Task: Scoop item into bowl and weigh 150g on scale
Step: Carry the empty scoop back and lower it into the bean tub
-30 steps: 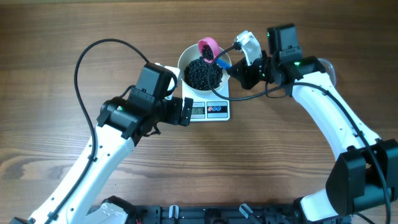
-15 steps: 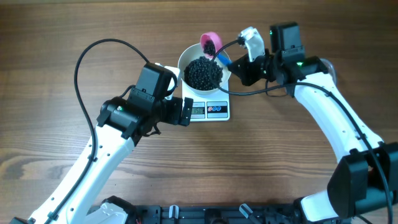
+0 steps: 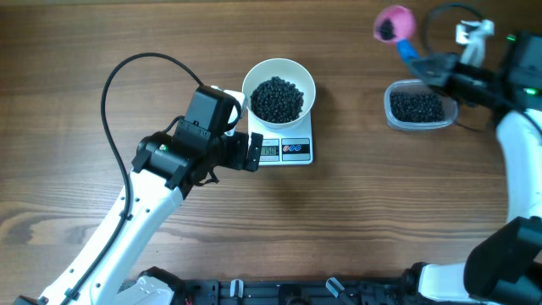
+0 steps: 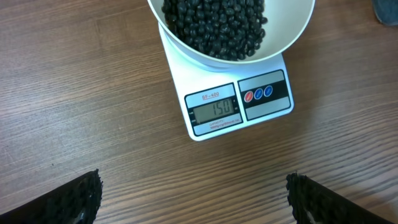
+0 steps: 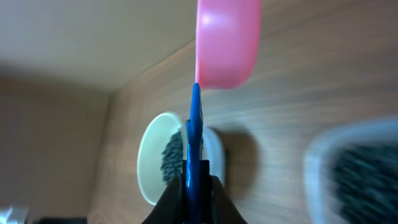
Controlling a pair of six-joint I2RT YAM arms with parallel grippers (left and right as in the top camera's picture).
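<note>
At table centre: the scale (image 3: 286,149) is lying flat, its display (image 4: 214,110) reading 150 and facing the left arm.
On the scale: the bowl (image 3: 279,63) is sitting on the platform, its rim overhanging the scale's side edges. Its far half is running out of the left wrist view.
In the bowl: the beans (image 3: 277,99) are lying in a dark heap below the rim.
Left arm: the left gripper (image 4: 194,198) is pointing at the display edge with jaws spread wide, grasping nothing. Its fingertips (image 4: 74,196) are showing at the bottom corners, apart from the scale.
Right arm: the right gripper (image 5: 194,186) is clenching the blue handle (image 5: 194,137) of the scoop (image 3: 395,23) near the far right edge.
Scoop cup: the pink cup is hanging beyond the tub (image 3: 389,106), something dark showing inside it.
Right side: the tub is sitting well apart from the scale, with more beans inside, partly under the right arm.
Open room: a wide strip of table (image 3: 356,212) is lying open between scale and tub. More wood is spreading left of the bowl and between the fingertips and the scale's near edge.
Left edge: a black cable (image 3: 114,76) is looping over the wood left of the bowl.
</note>
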